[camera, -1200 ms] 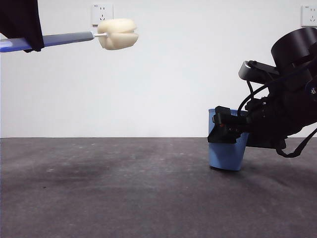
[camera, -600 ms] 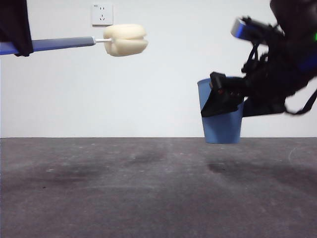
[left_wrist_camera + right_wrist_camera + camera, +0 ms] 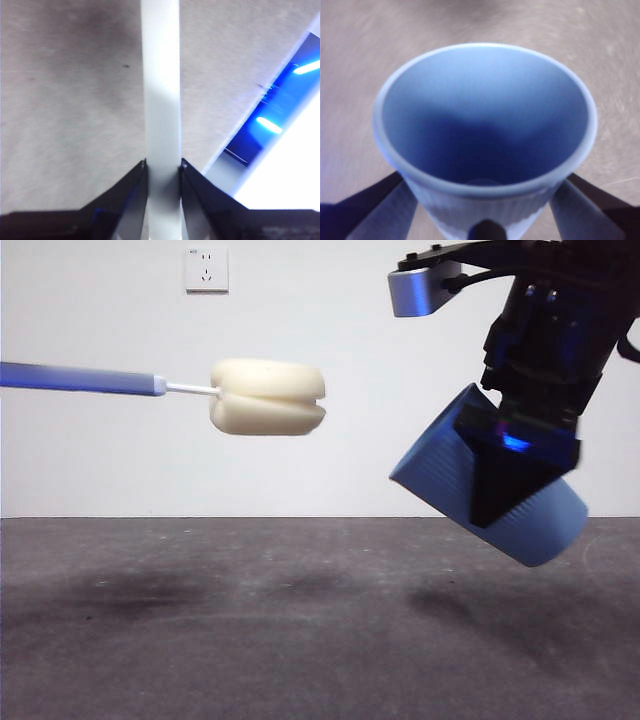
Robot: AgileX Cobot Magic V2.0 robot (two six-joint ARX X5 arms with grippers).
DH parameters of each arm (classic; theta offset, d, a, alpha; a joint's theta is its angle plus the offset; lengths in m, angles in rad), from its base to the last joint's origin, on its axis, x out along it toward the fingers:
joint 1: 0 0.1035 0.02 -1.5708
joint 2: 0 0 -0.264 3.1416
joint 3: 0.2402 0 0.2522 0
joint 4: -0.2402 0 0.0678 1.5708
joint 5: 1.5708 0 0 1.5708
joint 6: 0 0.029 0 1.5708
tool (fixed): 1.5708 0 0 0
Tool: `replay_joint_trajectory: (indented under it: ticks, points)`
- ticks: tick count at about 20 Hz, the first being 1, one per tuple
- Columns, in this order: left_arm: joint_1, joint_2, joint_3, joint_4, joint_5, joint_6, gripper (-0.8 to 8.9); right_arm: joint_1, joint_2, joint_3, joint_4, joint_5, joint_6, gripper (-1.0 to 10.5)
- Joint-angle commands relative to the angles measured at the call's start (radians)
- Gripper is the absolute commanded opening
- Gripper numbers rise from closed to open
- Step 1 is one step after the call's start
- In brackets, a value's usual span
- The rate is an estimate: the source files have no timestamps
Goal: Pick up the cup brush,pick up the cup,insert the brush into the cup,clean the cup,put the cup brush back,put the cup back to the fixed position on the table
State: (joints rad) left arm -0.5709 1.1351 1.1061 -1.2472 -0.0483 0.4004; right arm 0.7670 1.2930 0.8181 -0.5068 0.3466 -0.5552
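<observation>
**Brush and cup airborne, before insertion**

The left gripper [image 3: 162, 167] has its jaws closed on the handle of the brush [image 3: 265, 397]. The brush is held level, well above the table [image 3: 250, 640], with its sponge head pointing toward the cup [image 3: 487, 485].

The right gripper [image 3: 485, 200] has its jaws clamped on the cup's ribbed wall, one on each side. In the front view the cup hangs clear of the table, tilted, with its mouth facing up and toward the brush. Sponge and rim are apart; insertion has not begun. The right wrist view shows an empty interior.

**Risks**

- Misalignment: the brush lies level while the cup's axis is slanted. A straight advance would probably drive the sponge against the rim instead of into the mouth.
- Cup slip: the wall is tapered plastic. A push from the sponge could rotate the cup or force it out of the jaws.
- Handle pivot: the grip sits far from the sponge, so contact load may swing the handle between the jaws.
- Tight fit: the sponge looks broad against the mouth; compression may be needed.

**Markings**

No brand, label or writing is legible on the brush, the cup or either gripper. A wall socket [image 3: 206, 269] carries no readable text.
</observation>
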Motion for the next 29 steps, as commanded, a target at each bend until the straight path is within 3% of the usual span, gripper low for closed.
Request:
replay_joint_trajectory:
  ticks: [1,5,13,26,29]
  points:
    - [-0.028,0.026,-0.006,-0.015,0.065,0.026,-0.09,0.052,0.003,0.001,-0.041,0.063,-0.102,-0.2]
    - [-0.100,0.093,-0.006,-0.040,0.082,0.018,-0.09,0.108,0.005,0.001,-0.071,0.161,-0.159,-0.2]
    - [-0.220,0.178,-0.006,0.033,0.107,-0.041,-0.09,0.168,0.029,0.001,-0.119,0.236,-0.274,-0.2]
    - [-0.326,0.285,-0.006,0.264,0.189,-0.173,-0.09,0.383,0.138,0.001,-0.032,0.241,-0.272,-0.2]
    - [-0.334,0.285,-0.006,0.214,0.166,-0.172,-0.09,0.386,0.138,0.001,-0.043,0.278,-0.242,-0.2]
